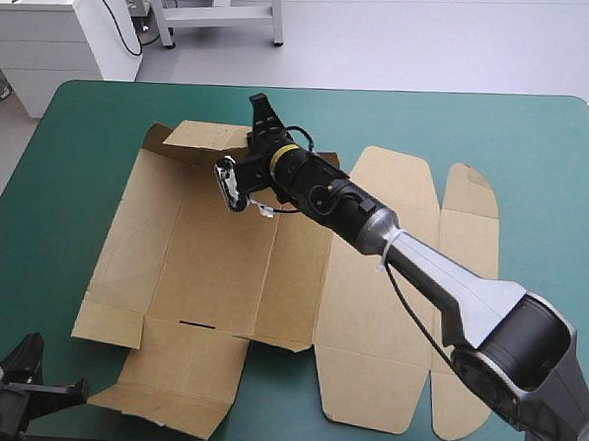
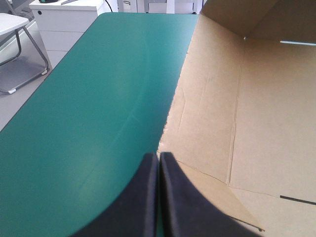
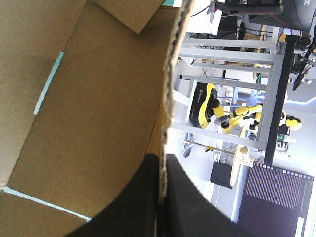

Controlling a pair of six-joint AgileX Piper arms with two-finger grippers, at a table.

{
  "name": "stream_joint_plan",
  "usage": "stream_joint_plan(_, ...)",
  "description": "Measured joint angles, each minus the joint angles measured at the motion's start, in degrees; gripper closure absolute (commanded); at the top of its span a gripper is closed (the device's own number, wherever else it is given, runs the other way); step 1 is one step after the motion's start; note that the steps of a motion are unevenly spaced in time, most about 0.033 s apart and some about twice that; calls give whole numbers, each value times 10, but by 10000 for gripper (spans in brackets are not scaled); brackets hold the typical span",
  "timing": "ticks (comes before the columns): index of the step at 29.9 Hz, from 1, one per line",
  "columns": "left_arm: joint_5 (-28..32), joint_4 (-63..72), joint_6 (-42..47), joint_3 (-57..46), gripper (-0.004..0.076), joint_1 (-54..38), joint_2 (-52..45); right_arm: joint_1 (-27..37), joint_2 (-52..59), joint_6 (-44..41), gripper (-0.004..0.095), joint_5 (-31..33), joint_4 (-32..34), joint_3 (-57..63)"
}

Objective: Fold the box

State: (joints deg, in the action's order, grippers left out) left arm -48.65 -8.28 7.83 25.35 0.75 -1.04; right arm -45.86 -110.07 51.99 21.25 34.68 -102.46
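Box [image 1: 223,266], centre frame, lying mostly flat. Right gripper [image 1: 258,108] pinches its raised far flap, upper centre; best swing it upright along the crease. Left gripper [image 1: 29,350], lower left, closed, empty.

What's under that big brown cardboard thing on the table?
Only the teal-green cover shows, around the box and through its slots. Anything else beneath the flat board is hidden. The right gripper holds one far flap raised.

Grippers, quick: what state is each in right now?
Left gripper: closed, holding nothing.
Right gripper: closed on the box, gripping its far flap.
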Motion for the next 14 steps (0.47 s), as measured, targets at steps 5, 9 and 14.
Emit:
stream_joint_plan(5,0,0,0,0,731,0,0,0,-22,-8,929,-69,-27,0)
stream_joint_plan(9,0,0,0,0,731,0,0,0,-33,-34,929,-112,-77,0)
stream_joint_plan(14,0,0,0,0,731,0,0,0,-37,-41,926,-124,-176,0)
